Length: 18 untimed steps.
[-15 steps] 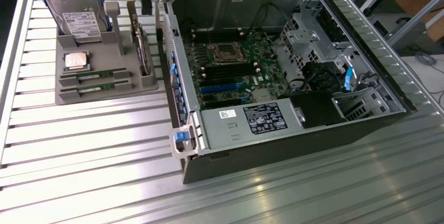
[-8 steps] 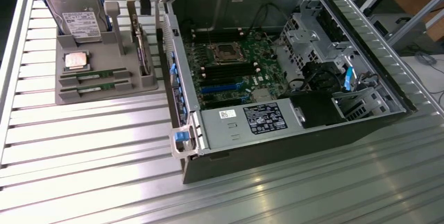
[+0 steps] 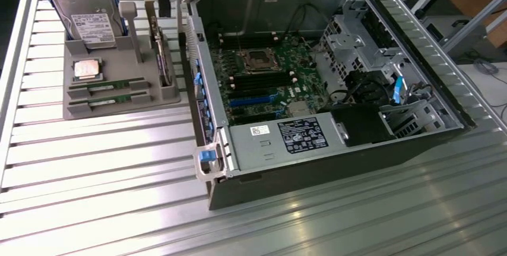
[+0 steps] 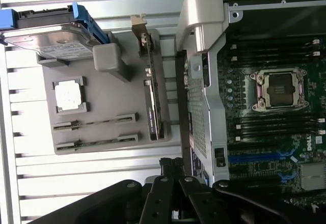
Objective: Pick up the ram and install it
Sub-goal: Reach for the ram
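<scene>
Two green ram sticks lie side by side in slots of a grey holder tray [image 3: 119, 110], [image 4: 112, 96]: one ram [image 3: 107, 85], [image 4: 97, 123] and a second ram [image 3: 111, 97], [image 4: 97, 143] beside it. My gripper [image 3: 162, 0], [image 4: 171, 163] hangs high above the far end of the tray, near the case's edge, well clear of both sticks. Its dark fingers are pressed together, shut, with nothing between them. The open computer case [image 3: 317, 78] shows the motherboard with black memory slots [image 3: 257, 81], [image 4: 277, 127] next to the CPU socket [image 3: 257, 60], [image 4: 280, 89].
The tray also holds a hard drive [image 3: 87, 18], [image 4: 51, 38], a square silver CPU [image 3: 87, 69], [image 4: 69, 94] and an upright card with a metal bracket [image 3: 162, 54], [image 4: 152, 102]. The case's raised metal wall [image 3: 202, 89] stands between tray and motherboard. Everything rests on a ribbed metal table.
</scene>
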Each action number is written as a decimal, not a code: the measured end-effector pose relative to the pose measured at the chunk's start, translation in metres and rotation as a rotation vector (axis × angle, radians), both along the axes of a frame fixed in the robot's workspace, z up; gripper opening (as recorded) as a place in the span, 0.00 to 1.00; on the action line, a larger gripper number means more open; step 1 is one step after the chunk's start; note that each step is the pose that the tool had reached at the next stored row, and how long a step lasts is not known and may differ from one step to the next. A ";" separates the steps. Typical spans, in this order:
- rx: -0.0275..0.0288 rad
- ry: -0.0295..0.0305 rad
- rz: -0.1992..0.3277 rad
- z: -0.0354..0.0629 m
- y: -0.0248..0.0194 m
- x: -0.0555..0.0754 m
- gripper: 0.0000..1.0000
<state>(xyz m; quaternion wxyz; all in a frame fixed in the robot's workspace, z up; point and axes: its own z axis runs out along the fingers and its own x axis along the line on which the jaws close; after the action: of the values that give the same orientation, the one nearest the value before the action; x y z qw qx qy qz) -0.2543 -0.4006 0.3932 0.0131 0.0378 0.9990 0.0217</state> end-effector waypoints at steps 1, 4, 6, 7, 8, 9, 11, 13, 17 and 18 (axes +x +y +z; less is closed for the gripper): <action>-0.0001 0.0001 0.000 0.0000 0.0000 -0.001 0.11; 0.0000 0.0000 0.000 0.0000 0.0000 -0.002 0.11; 0.0000 0.0000 0.000 0.0000 -0.0001 -0.003 0.11; 0.0000 0.0000 0.000 0.0000 -0.0001 -0.003 0.11; 0.0000 -0.0001 0.000 0.0000 -0.0001 -0.003 0.11; 0.0000 0.0000 0.000 0.0000 -0.0001 -0.003 0.11; 0.0000 0.0000 0.000 0.0000 -0.0001 -0.003 0.11; 0.0000 0.0000 0.000 0.0000 -0.0002 -0.004 0.11; 0.0000 0.0001 0.000 0.0000 -0.0002 -0.007 0.11; 0.0000 0.0000 0.000 0.0000 -0.0002 -0.007 0.11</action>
<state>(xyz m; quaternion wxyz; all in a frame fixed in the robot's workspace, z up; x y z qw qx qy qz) -0.2616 -0.4008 0.3932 0.0131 0.0379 0.9990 0.0217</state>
